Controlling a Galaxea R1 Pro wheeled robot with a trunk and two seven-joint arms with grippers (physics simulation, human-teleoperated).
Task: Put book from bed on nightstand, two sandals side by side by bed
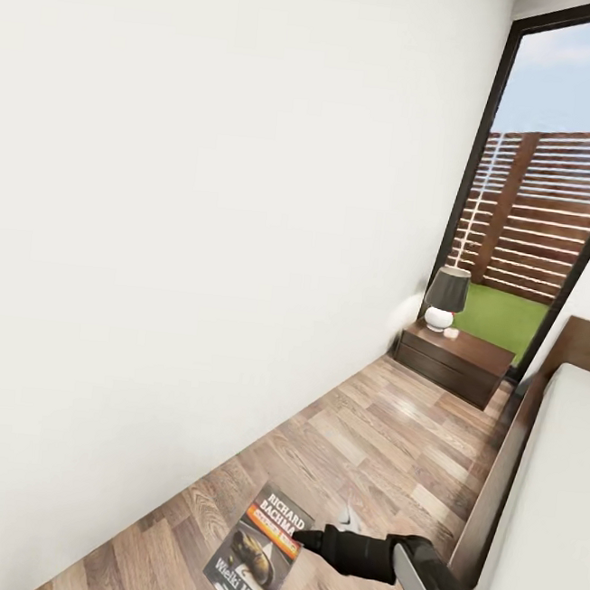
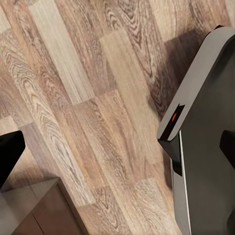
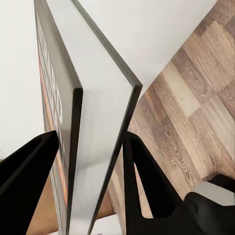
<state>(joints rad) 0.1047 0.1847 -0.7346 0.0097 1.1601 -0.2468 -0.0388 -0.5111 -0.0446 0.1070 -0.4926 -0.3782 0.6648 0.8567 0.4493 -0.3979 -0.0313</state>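
Book (image 1: 261,553) transport is under way: the paperback is off the bed (image 1: 556,504) and hangs in the air over the wood floor (image 1: 379,449), near the bottom of the head view, pinched by its edge in the right gripper (image 1: 305,540). The right wrist view shows both black fingers (image 3: 147,191) pressed against the covers, one on each side, with the book closed between the jaws. The nightstand (image 1: 455,357) stands at the far end of the aisle between the white wall (image 1: 204,213) and the bed, with a lamp (image 1: 445,298) on its surface, well apart from the book. So the pick is done; the carry and set-down remain. I cannot tell whether the left jaws are spread. No sandal has been placed as far as these views show.
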